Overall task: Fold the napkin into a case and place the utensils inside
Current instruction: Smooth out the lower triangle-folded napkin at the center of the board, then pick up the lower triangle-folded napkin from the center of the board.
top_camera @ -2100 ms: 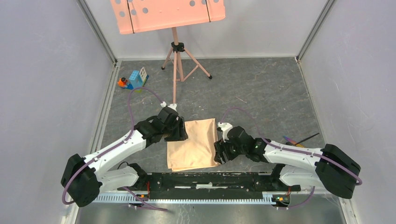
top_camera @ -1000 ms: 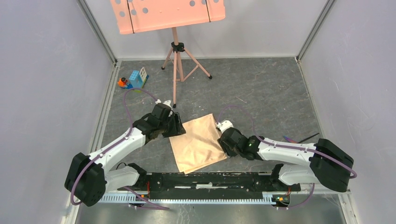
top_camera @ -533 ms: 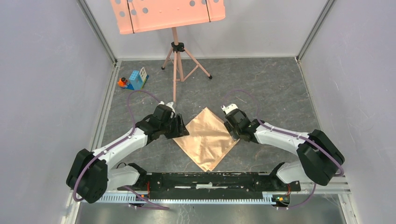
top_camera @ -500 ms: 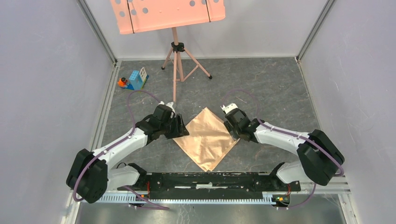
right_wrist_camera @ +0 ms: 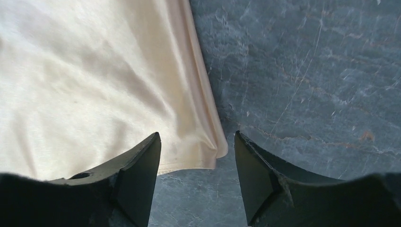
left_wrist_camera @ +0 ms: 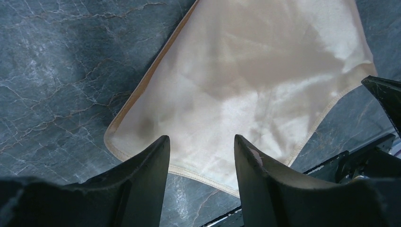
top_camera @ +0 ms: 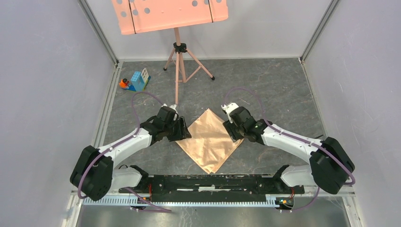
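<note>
Folding stage: napkin (top_camera: 210, 140) flat as a diamond. Both jaws apart, empty, at nine and three o'clock corners. Next, likely: pinch, fold over.

A salmon-pink perforated tray (top_camera: 170, 15) is seen against the far wall, carried on a pink tripod stand (top_camera: 178, 71) whose three legs are spread on a dark grey, marble-veined table (top_camera: 274, 90). Two thin black lines are marked down the tray. To the left of the stand, near its legs, a small toy (top_camera: 136, 80) of blue, white and orange blocks is set by the table's edge. The stand is flanked by pale grey walls (top_camera: 42, 94), met at the back corners by slanting metal posts (top_camera: 97, 30). Well in front of the stand, a slotted metal strip (top_camera: 198, 200) is laid along the near edge.
</note>
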